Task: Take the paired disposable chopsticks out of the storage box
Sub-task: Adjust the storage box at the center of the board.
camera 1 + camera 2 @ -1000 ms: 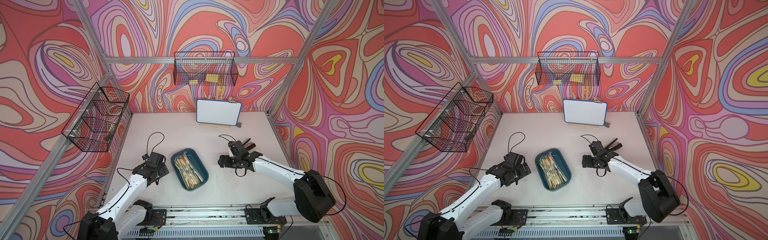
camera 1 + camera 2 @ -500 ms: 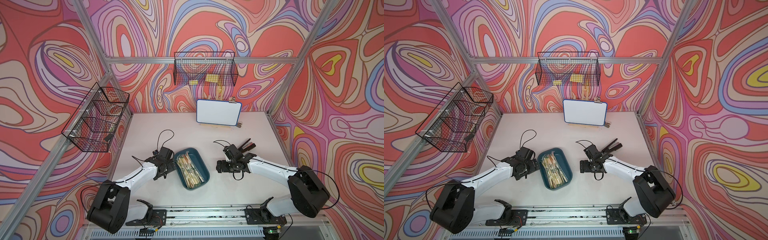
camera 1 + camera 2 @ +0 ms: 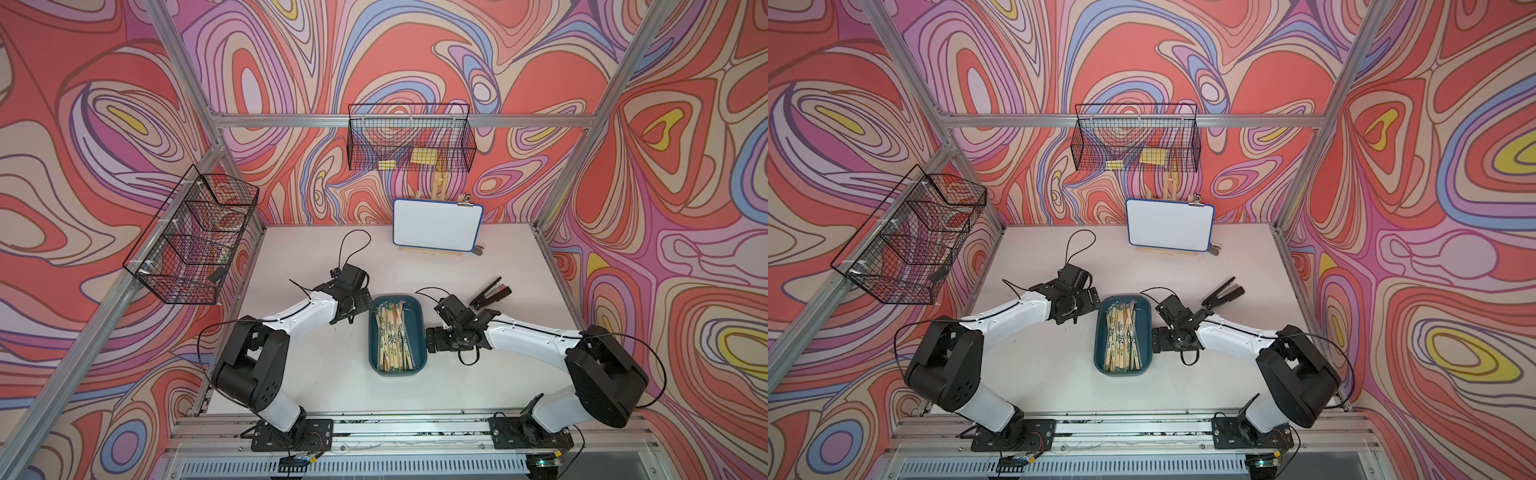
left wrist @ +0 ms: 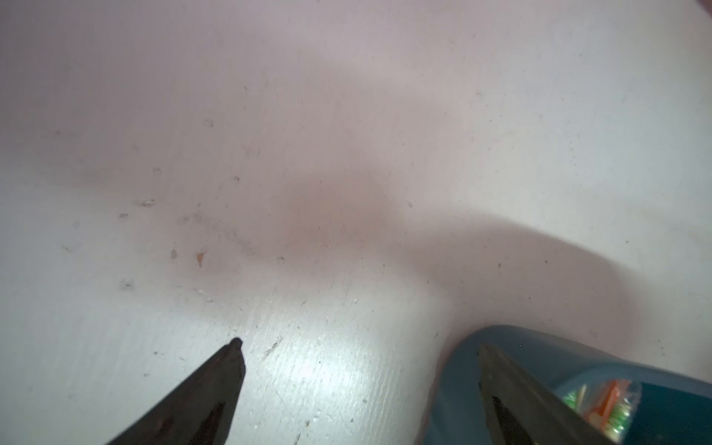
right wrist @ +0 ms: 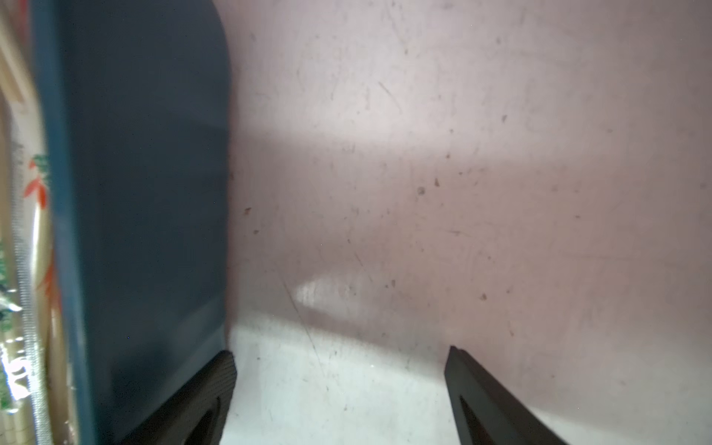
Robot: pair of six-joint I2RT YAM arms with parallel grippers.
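The left end effector (image 4: 359, 345) stands wide open with nothing between its fingers. One finger (image 4: 215, 381) is over bare counter (image 4: 346, 173); the other crosses in front of a rounded corner of the box (image 4: 539, 343), and whether it touches the rim cannot be told. Only the finger ends show there, the rest cut off by the frame edge. The right end effector (image 5: 340, 351) is also spread wide and empty. One finger (image 5: 208, 385) sits right at the box's (image 5: 146, 192) outer wall, contact unclear, and the other is over open counter. In both top views the fingers are mostly hidden under the wrist housings, so the left end effector (image 3: 353, 318) and right end effector (image 3: 432, 343) show only as dark blocks flanking the box (image 3: 415, 316). All the chopsticks (image 3: 392, 336) lie inside it in a loose lengthwise pile. The wrist views catch only blurred slivers of them (image 4: 605, 404) (image 5: 23, 231), with green and orange print. The box (image 3: 1144, 332) sits mid-counter, near the front. A black tool (image 3: 492, 293) lies beyond the right arm, not covered by it. A whiteboard (image 3: 438, 224) stands at the back, and the contents of two wire baskets (image 3: 409, 139) (image 3: 195, 237) on the walls are hard to make out.
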